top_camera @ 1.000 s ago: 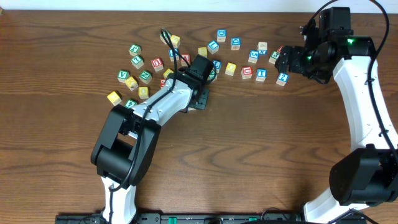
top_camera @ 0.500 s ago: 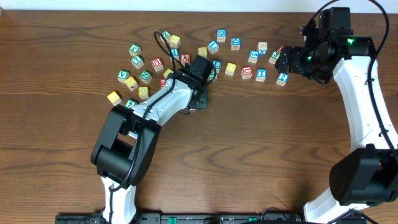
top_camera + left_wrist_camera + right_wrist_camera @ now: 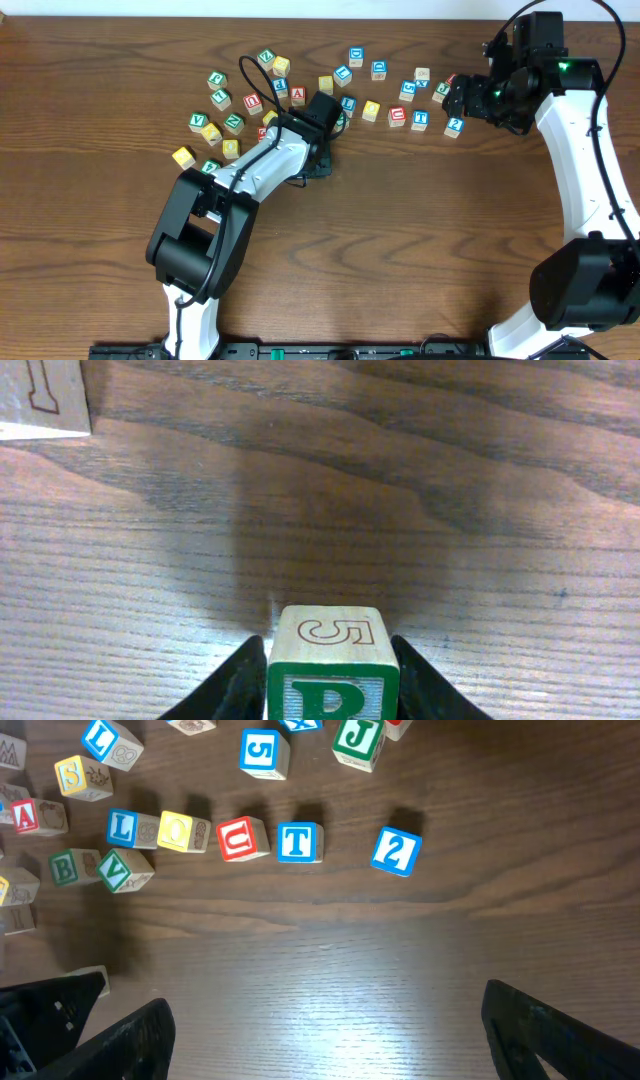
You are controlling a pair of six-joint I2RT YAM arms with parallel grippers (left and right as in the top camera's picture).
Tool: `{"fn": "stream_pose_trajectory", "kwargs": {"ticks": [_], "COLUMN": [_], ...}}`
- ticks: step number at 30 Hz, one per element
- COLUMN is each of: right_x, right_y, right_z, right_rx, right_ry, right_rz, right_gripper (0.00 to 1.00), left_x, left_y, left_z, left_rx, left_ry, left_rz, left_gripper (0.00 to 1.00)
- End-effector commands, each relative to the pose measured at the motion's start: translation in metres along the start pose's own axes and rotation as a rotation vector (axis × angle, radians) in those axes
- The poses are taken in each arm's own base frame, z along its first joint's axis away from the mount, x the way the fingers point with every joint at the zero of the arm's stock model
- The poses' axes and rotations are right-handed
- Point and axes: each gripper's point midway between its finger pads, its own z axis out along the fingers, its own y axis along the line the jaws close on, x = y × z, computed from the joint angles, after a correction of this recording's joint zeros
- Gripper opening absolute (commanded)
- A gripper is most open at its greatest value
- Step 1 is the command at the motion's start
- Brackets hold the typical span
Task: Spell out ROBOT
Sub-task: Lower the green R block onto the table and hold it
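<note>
My left gripper (image 3: 330,685) is shut on a wooden block (image 3: 328,640) with a green letter on its near face and a "5" on top; the letter is cut off by the frame edge. The block sits low over bare wood. In the overhead view the left gripper (image 3: 320,160) is just below the block cluster and hides the held block. My right gripper (image 3: 325,1040) is open and empty above bare table, also seen at the upper right in the overhead view (image 3: 462,98). Beyond it lie a blue T (image 3: 298,841), red U (image 3: 241,838), yellow O (image 3: 181,831) and green B (image 3: 67,867).
Several loose letter blocks spread in an arc across the far table (image 3: 300,85). Others include a blue 2 (image 3: 396,851), blue L (image 3: 127,827), green V (image 3: 122,870), red A (image 3: 30,816) and green J (image 3: 358,740). A pale block corner (image 3: 40,395) lies far left of the held block.
The left arm's cable loop has swung to the left and the left gripper has shifted slightly. The right arm has not moved.
</note>
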Motion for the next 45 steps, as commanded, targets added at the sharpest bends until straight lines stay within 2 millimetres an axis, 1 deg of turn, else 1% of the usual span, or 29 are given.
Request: {"fn": "stream_pose_trajectory", "kwargs": {"ticks": [1,8,13,16,19,33,45], "right_x": [-0.004,-0.004,-0.004,-0.004,-0.004,-0.004,-0.003], "right_y": [-0.001,-0.001,-0.001,-0.001,-0.001,-0.001,-0.001], "right_z": [0.0,0.0,0.0,0.0,0.0,0.0,0.0], "right_rx": [0.004,0.004,0.004,0.004,0.004,0.004,0.01], "right_ry": [-0.007,-0.007,-0.007,-0.007,-0.007,-0.007,-0.005], "right_rz": [0.011,0.011,0.011,0.011,0.011,0.011,0.01], "right_gripper": [0.93,0.93,0.93,0.93,0.93,0.93,0.94], "left_x": [-0.001,-0.005,-0.005,-0.005,-0.004,-0.013,-0.012], "left_y": [0.005,0.003,0.002,0.002,-0.001,-0.007,-0.006], "left_z": [-0.001,-0.001,-0.001,-0.001,-0.001,-0.002,-0.002], "left_rx": [-0.012,-0.005,-0.002,0.0,0.018,0.04,0.038], "left_ry": [-0.006,-0.02,-0.023,-0.021,-0.012,-0.049,-0.045], "left_rz": [-0.013,0.063,0.059,0.005,-0.01,-0.006,-0.005], "left_gripper": [0.37,0.36,0.36,0.36,0.36,0.36,0.36]}}
